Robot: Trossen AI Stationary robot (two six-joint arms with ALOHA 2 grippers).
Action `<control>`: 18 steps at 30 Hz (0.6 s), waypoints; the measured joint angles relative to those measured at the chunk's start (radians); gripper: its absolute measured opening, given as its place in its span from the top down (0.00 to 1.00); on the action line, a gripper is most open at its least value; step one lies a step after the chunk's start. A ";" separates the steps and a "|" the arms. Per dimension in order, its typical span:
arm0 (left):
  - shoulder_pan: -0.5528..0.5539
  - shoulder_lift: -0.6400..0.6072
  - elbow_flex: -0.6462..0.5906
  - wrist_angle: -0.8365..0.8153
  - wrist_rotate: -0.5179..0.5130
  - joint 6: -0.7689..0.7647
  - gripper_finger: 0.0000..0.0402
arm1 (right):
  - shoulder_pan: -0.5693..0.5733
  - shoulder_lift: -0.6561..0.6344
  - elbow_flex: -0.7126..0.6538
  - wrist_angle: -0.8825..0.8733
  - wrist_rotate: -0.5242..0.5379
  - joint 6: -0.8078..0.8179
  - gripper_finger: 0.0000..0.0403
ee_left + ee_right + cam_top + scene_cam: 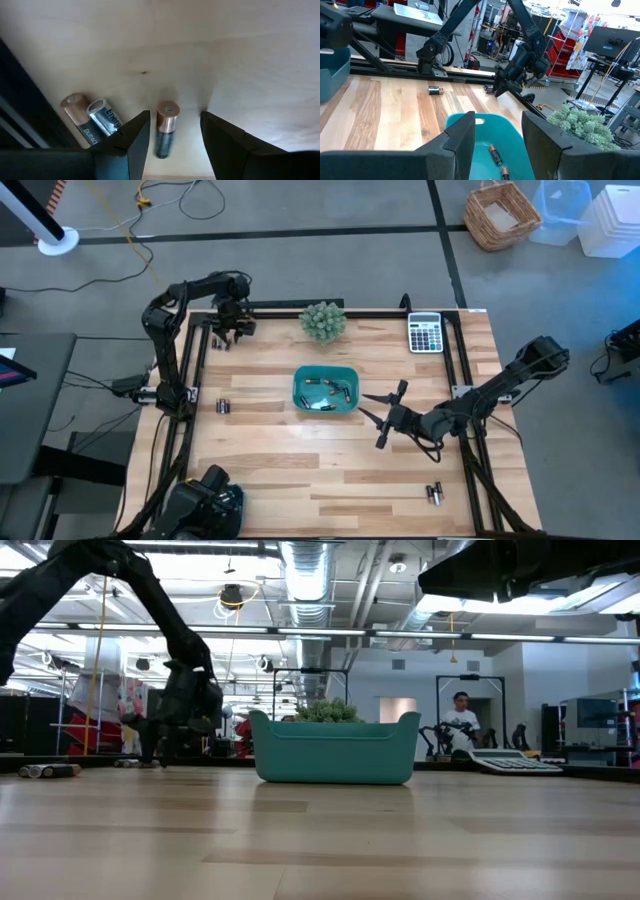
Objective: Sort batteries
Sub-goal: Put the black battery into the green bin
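The batteries are small cylinders with copper-coloured ends. In the left wrist view one battery lies on the wood between my left gripper's open fingers, with a gap on each side. Two more batteries lie side by side just beyond one finger. In the high view my left gripper points down at the table's far left corner. Several batteries lie in the teal tray at mid-table. My right gripper is open, just right of the tray, and looks into the tray.
Loose batteries lie near the left edge and others near the near right corner. A grey calculator and a small green plant sit along the far edge. Black frame rails border the table. A person stands far behind.
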 joint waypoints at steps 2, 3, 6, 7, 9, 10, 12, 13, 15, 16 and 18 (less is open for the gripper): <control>0.000 -0.005 0.003 0.012 -0.003 0.007 0.58 | 0.000 0.000 0.000 0.001 0.000 0.000 0.56; 0.001 -0.009 0.004 0.012 -0.007 0.008 0.58 | 0.000 0.000 0.000 0.001 0.000 0.000 0.56; 0.003 -0.014 0.004 0.009 -0.012 0.019 0.58 | -0.003 0.000 0.000 0.001 0.000 0.000 0.56; 0.003 -0.013 0.004 0.004 -0.012 0.024 0.58 | -0.004 0.000 0.000 0.001 0.000 0.000 0.56; 0.003 -0.014 0.003 -0.008 -0.011 0.036 0.58 | -0.003 0.000 0.000 0.001 0.000 0.000 0.56; 0.002 -0.014 0.003 -0.009 -0.010 0.038 0.58 | -0.003 0.000 0.000 0.001 0.000 0.000 0.56; 0.002 -0.013 0.003 -0.018 -0.010 0.039 0.58 | -0.003 0.000 0.000 0.001 0.000 0.000 0.56; 0.002 -0.013 0.003 -0.025 -0.010 0.039 0.58 | -0.003 0.000 0.000 0.001 0.000 0.000 0.56; 0.002 -0.014 0.003 -0.033 -0.010 0.039 0.58 | -0.003 0.000 0.000 0.001 0.000 0.000 0.56; 0.003 -0.014 0.003 -0.036 -0.011 0.039 0.58 | -0.003 0.000 0.000 0.001 0.000 0.000 0.56; 0.001 -0.014 0.003 -0.041 -0.012 0.039 0.58 | -0.003 0.000 0.000 0.001 0.000 0.000 0.56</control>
